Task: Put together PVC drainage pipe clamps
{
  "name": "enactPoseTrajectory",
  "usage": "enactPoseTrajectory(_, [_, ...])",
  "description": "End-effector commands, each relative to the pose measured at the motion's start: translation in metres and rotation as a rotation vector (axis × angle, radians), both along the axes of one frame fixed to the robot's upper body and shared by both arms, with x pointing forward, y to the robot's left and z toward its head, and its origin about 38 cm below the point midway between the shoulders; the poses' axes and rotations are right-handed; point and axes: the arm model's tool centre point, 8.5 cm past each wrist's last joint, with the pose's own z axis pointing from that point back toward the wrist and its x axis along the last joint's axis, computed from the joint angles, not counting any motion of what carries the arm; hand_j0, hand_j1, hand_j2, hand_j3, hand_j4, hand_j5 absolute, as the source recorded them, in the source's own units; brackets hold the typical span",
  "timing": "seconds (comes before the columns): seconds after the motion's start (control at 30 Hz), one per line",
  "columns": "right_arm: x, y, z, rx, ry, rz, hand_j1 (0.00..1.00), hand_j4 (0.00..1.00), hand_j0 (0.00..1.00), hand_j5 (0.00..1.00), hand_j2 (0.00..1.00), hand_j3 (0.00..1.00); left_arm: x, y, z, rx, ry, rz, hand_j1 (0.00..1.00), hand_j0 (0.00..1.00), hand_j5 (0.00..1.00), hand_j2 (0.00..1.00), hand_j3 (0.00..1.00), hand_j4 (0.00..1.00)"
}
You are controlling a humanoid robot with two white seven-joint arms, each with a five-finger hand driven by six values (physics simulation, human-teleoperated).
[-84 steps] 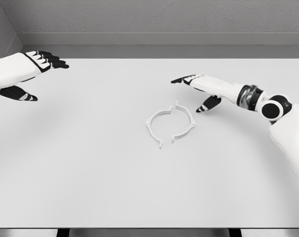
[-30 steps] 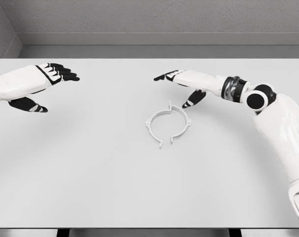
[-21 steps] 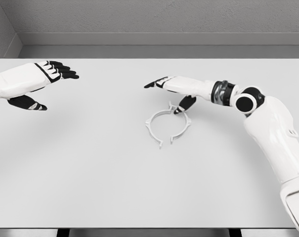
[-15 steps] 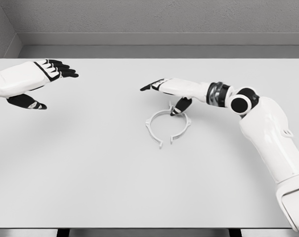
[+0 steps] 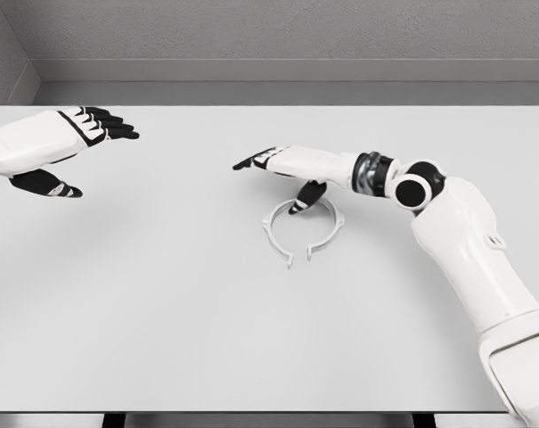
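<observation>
Two white half-ring clamp pieces lie mid-table and together form a near-closed ring: the left half (image 5: 274, 230) and the right half (image 5: 330, 228), with a small gap at the front. My right hand (image 5: 273, 178) hovers over the ring's far edge, fingers spread and open, its thumb (image 5: 306, 196) pointing down at the ring's top joint. Whether the thumb touches the clamp I cannot tell. My left hand (image 5: 69, 152) floats open at the far left, well away from the ring, holding nothing.
The white table (image 5: 162, 321) fills the view, with a grey wall behind its far edge. My right forearm (image 5: 465, 250) stretches across the right side of the table.
My right hand swept leftward from the ring's right side to above its far edge. The right half has closed up against the left half. The left hand shifted only slightly.
</observation>
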Motion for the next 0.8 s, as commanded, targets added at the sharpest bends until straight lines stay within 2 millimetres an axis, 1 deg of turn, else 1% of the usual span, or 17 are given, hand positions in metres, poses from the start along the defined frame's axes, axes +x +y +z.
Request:
enactPoseTrajectory(0.0, [-0.001,0.006,0.001,0.016,0.003,0.004,1.00,1.00,1.00,1.00,1.00,1.00,0.000,0.000,0.000,-0.006,0.002,0.001,1.00,1.00,1.00,1.00,1.00,1.00])
enactPoseTrajectory(0.17, [-0.001,0.013,0.002,0.017,0.000,0.014,1.00,1.00,1.00,1.00,1.00,1.00,0.000,0.000,0.000,-0.006,0.002,0.001,1.00,1.00,1.00,1.00,1.00,1.00])
enactPoseTrajectory(0.37, [-0.001,0.013,0.001,0.013,-0.002,0.015,1.00,1.00,1.00,1.00,1.00,1.00,0.000,0.000,0.001,-0.006,0.001,0.001,1.00,1.00,1.00,1.00,1.00,1.00])
enactPoseTrajectory(0.53, [-0.003,0.020,0.000,0.006,-0.003,0.027,1.00,1.00,1.00,1.00,1.00,1.00,0.000,-0.001,0.001,-0.006,0.000,-0.003,1.00,1.00,1.00,1.00,1.00,1.00])
enactPoseTrajectory(0.57, [-0.004,0.025,-0.001,0.008,-0.002,0.034,1.00,1.00,1.00,1.00,1.00,1.00,-0.001,-0.001,0.001,-0.007,-0.001,-0.004,1.00,1.00,1.00,1.00,1.00,1.00])
enactPoseTrajectory(0.63, [-0.005,0.028,0.000,0.011,-0.003,0.040,1.00,1.00,1.00,1.00,1.00,1.00,-0.001,-0.003,0.002,-0.011,-0.004,-0.009,1.00,1.00,1.00,1.00,1.00,1.00])
enactPoseTrajectory(0.77, [-0.005,0.031,-0.001,0.009,-0.003,0.045,1.00,1.00,1.00,1.00,1.00,1.00,-0.002,-0.005,0.005,-0.021,-0.006,-0.019,1.00,1.00,1.00,1.00,1.00,1.00])
